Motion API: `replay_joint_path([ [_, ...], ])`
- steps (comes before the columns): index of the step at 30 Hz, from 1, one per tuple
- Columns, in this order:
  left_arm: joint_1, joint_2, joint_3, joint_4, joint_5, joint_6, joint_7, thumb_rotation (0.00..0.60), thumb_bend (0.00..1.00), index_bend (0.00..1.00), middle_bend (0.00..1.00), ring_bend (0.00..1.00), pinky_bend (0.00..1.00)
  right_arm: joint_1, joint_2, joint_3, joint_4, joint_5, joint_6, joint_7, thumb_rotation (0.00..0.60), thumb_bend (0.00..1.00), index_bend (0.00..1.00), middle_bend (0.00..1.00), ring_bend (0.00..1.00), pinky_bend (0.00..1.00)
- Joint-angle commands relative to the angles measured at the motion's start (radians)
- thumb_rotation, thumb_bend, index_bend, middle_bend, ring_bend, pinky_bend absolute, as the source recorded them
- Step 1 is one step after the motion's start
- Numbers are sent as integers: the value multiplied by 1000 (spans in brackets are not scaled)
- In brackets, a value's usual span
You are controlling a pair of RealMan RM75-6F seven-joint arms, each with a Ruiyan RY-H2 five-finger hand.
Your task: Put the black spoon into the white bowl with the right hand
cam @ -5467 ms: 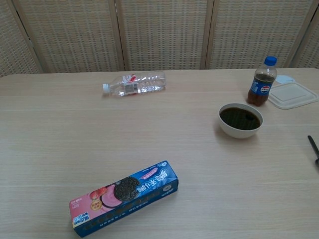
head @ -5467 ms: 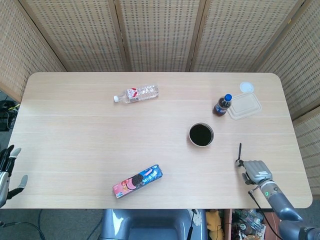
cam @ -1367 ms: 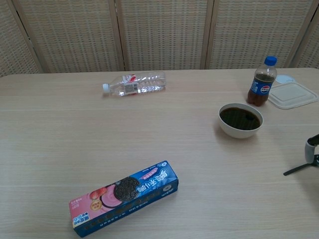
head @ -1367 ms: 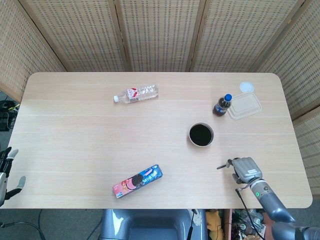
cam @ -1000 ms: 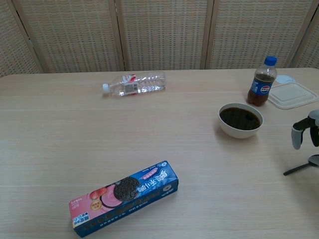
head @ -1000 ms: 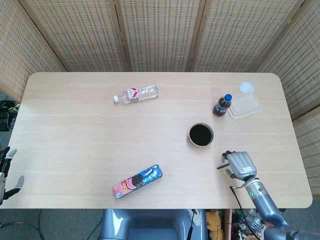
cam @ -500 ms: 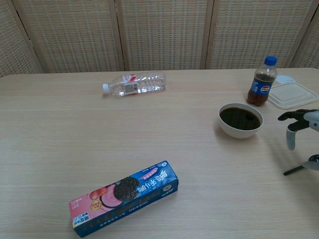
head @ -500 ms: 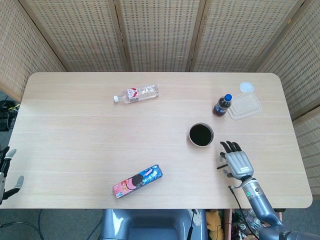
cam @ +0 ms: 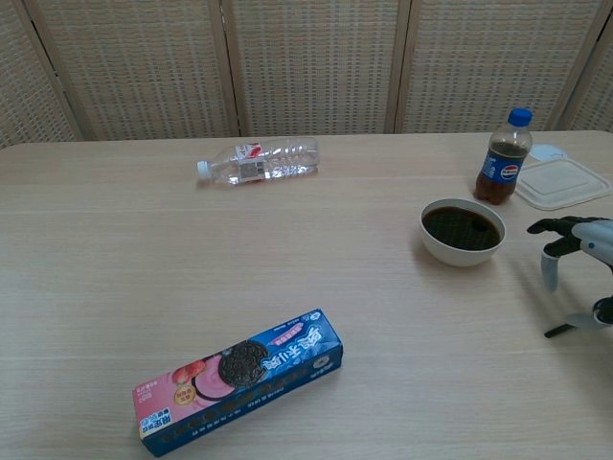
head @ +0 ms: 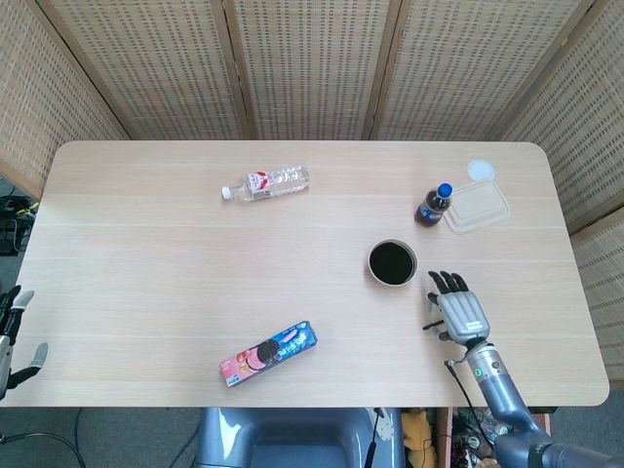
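The spoon (cam: pixel 572 324) lies on the table (head: pixel 146 253) at the near right, under the right hand (head: pixel 458 308). In the chest view only its thin black handle shows, running left and slightly toward the camera from beneath the hand; in the head view just a dark tip pokes out at the hand's left edge. Whether the hand touches it cannot be told.

The spoon is slim, dark and matte. Its scoop end is hidden by the hand.

The right hand is down at the table top, flat, palm down, fingers (head: pixel 447 284) spread and extended toward the far side of the table. It holds nothing. The fingertips are near the right rim of the bowl (head: pixel 392 263) but apart from it. The bowl is white outside, and its inside shows dark.

The left hand (head: pixel 12 336) sits at the near left edge of the head view, off the table, fingers apart, holding nothing.

Also on the table: a water bottle (head: pixel 265 182) lying flat, an upright cola bottle (head: pixel 434 205), a lidded container (head: pixel 477 208) beside it, and a cookie box (head: pixel 268 353).
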State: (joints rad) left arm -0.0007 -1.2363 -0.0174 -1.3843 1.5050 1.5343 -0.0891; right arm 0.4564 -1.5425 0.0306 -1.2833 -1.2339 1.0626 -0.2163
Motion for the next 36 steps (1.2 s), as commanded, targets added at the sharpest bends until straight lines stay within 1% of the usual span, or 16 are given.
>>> replay_joint_path([
  [1, 0, 1, 1, 0, -1, -1, 1, 600, 403, 0, 0, 0, 0, 1, -13, 3, 20, -7, -13, 9, 600, 399, 530, 136, 72, 119],
  [9, 1, 4, 1, -3, -1, 0, 4, 600, 403, 0, 0, 0, 0, -2, -34, 9, 68, -20, -27, 28, 600, 495, 530, 139, 71, 119],
  [25, -1, 10, 2, -23, 8, 4, 23, 600, 403, 0, 0, 0, 0, -21, -52, -4, 139, -57, -37, 61, 600, 503, 530, 140, 71, 119],
  [36, 3, 16, 5, -33, 8, 10, 32, 600, 403, 0, 0, 0, 0, -30, -85, -18, 200, -102, -33, 84, 600, 503, 530, 141, 67, 119],
])
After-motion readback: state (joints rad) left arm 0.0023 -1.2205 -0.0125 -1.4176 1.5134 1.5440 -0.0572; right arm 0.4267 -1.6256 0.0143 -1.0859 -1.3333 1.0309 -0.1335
